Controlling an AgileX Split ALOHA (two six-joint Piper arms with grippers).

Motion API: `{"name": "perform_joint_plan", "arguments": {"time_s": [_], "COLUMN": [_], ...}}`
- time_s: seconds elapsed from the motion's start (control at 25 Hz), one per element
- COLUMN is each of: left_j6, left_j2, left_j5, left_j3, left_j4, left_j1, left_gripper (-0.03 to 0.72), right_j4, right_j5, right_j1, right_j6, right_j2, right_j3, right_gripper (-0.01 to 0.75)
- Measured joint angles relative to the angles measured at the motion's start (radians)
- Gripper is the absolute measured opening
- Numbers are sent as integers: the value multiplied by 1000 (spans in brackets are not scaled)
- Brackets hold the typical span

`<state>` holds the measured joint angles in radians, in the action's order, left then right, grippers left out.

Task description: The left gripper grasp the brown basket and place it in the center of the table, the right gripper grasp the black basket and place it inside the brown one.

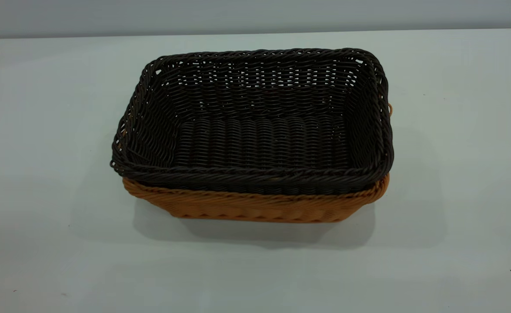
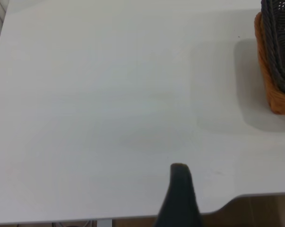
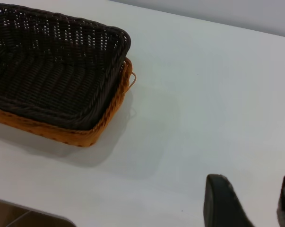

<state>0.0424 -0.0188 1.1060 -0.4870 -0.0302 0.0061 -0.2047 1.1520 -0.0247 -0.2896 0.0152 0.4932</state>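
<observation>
right pincer [image 3: 248, 201] open, empty, black basket [image 1: 255, 126] nested

black basket [image 1: 255, 130]: nested upright inside brown basket [image 1: 255, 206] | both mid-table [image 1: 42, 130]

The place looks like a plain test room or lab, not a home. A wide white-grey desk [image 1: 46, 130] fills almost every view, and behind it stands only a bare pale wall [image 1: 238, 15] with no decoration. On the desk sit just two woven baskets, the black basket [image 1: 255, 121] nested inside the brown basket [image 1: 255, 208]. At the desk edge a brown floor [image 2: 270, 210] shows, and a dark robot hand [image 3: 248, 203] hangs over the surface.
</observation>
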Motion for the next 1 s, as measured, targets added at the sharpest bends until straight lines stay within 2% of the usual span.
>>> {"name": "perform_joint_plan", "arguments": {"time_s": [0.28,0.64,1.0], "left_j6": [-1,-1,-1], "left_j2": [0,0,0], "left_j5": [0,0,1], "left_j3": [0,0,0], "left_j4": [0,0,0], "left_j1": [0,0,0], "left_gripper": [534,534,534], "right_j4": [59,227,233], "right_j5": [-26,-30,-32], "right_j1": [0,0,0], "right_j6": [20,270,299], "right_j2": [0,0,0], "right_j3": [0,-14,-21], "right_gripper": [239,239,239]}}
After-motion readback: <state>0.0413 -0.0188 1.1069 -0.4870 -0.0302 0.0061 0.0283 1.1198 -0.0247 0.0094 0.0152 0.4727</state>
